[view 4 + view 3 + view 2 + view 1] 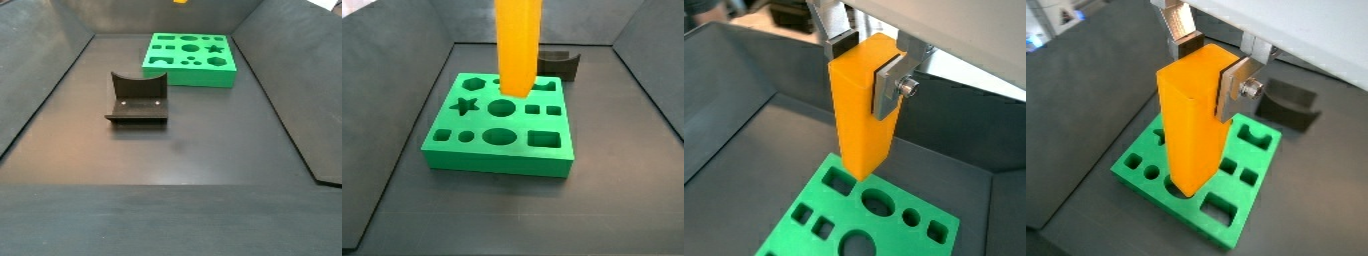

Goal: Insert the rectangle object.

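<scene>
I have the gripper (1213,68) clamped on the rectangle object (1193,125), held upright over the green block (502,135). I judge a slight misalignment with the rectangular hole would jam its lower end on the rim.

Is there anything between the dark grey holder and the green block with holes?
Nothing: bare dark floor separates the small dark grey curved holder from the green block in a side view. The gripper holds the orange-yellow bar above the block.
</scene>
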Robot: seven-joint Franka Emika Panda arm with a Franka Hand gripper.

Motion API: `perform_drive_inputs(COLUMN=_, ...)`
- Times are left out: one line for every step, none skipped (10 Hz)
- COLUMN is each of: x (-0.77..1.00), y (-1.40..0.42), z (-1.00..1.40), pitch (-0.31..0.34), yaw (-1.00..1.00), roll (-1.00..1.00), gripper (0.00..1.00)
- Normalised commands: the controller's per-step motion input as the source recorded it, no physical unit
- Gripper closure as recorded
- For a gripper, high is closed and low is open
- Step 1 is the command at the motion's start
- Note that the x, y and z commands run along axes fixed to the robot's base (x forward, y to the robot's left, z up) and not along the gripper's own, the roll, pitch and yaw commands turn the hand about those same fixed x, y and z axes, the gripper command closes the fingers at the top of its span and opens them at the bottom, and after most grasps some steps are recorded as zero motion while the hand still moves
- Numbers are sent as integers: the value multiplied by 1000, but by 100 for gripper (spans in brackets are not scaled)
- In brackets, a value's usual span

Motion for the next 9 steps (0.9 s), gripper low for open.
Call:
perform_drive_inputs(x=37, y=-286, z=-246, pitch=-11, yaw=-871, roll=47, gripper=100)
perform_drive_inputs(x=29, y=-240, z=-249, pitch=-10, yaw=-894, roll=59, gripper=100)
perform_drive_inputs(x=26, y=-194, z=-263, pitch=-11, yaw=-909, roll=79, gripper=100)
perform_drive_inputs(x=0, y=-97, z=-214, pitch=-9, yaw=-946, roll=89, gripper=100)
perform_drive_inputs(x=0, y=0, z=-37, pitch=-7, yaw=-1000, roll=64, gripper=100)
perform_drive_inputs(x=0, y=0, z=-34, pitch=-10, yaw=-1000, roll=63, gripper=100)
perform_drive_inputs(x=0, y=0, z=-31, pitch=-11, yaw=-1000, roll=61, gripper=100)
perform_drive_inputs(x=49, y=0, z=-54, pitch=-17, yaw=-949, roll=76, gripper=100)
perform_drive_inputs(x=149, y=0, z=-103, pitch=-23, yaw=-874, roll=104, gripper=100)
